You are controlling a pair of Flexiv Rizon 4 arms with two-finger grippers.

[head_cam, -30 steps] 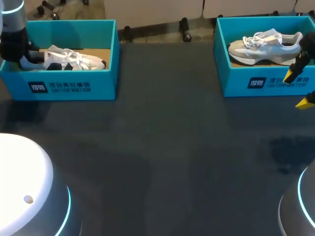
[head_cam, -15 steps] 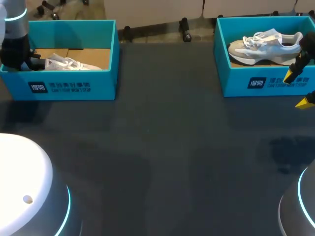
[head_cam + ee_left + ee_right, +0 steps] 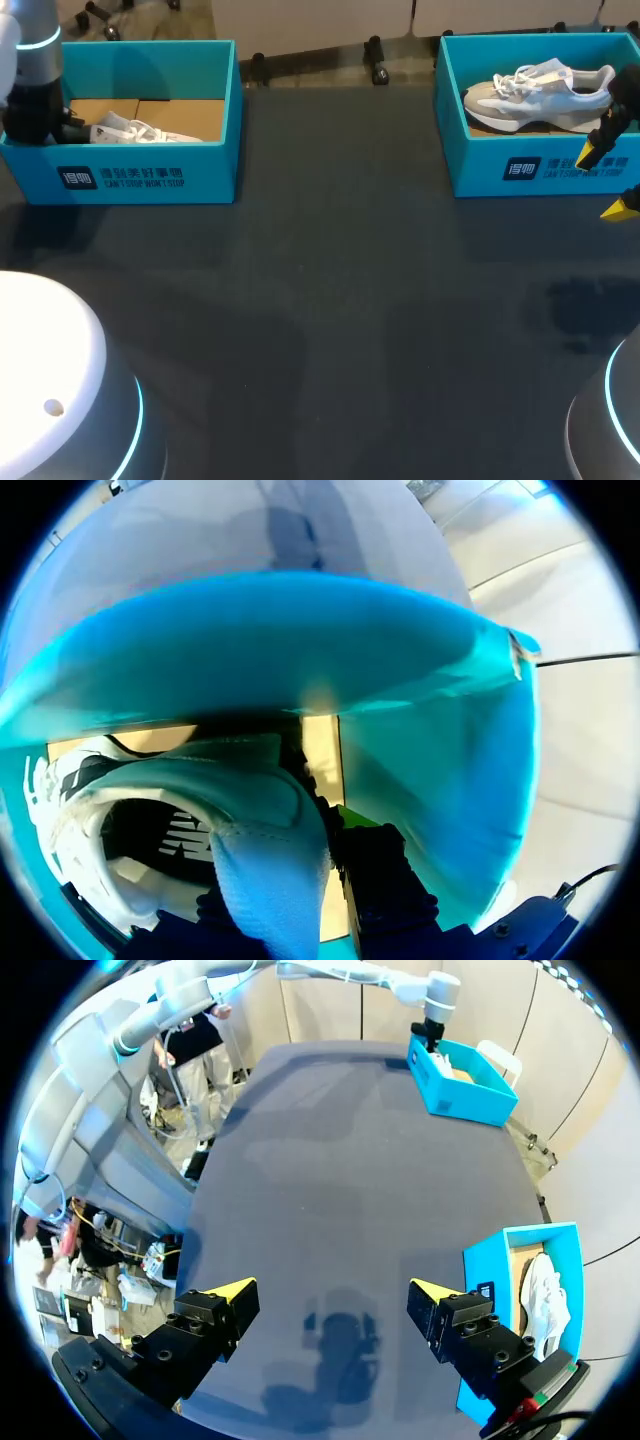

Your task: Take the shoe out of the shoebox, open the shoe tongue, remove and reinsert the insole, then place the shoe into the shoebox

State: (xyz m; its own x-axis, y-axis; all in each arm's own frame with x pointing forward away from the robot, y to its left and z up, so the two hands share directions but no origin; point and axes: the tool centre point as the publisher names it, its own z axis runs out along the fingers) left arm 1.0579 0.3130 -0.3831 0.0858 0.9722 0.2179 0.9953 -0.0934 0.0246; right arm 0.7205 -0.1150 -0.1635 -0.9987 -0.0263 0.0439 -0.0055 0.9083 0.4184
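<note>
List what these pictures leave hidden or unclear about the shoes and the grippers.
- Left gripper: left wrist view, buried under the white shoe's collar; whether it grips cannot be told.
- White shoe: head view, mostly hidden behind the left shoebox's front wall; only laces and part of the upper show.
- Grey shoe's insole: head view, hidden inside the shoe.
- Right gripper: head view, partly cut off by the edge.

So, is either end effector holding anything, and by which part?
The left end effector is letting go of the white shoe's heel; the right end effector holds nothing.
</note>
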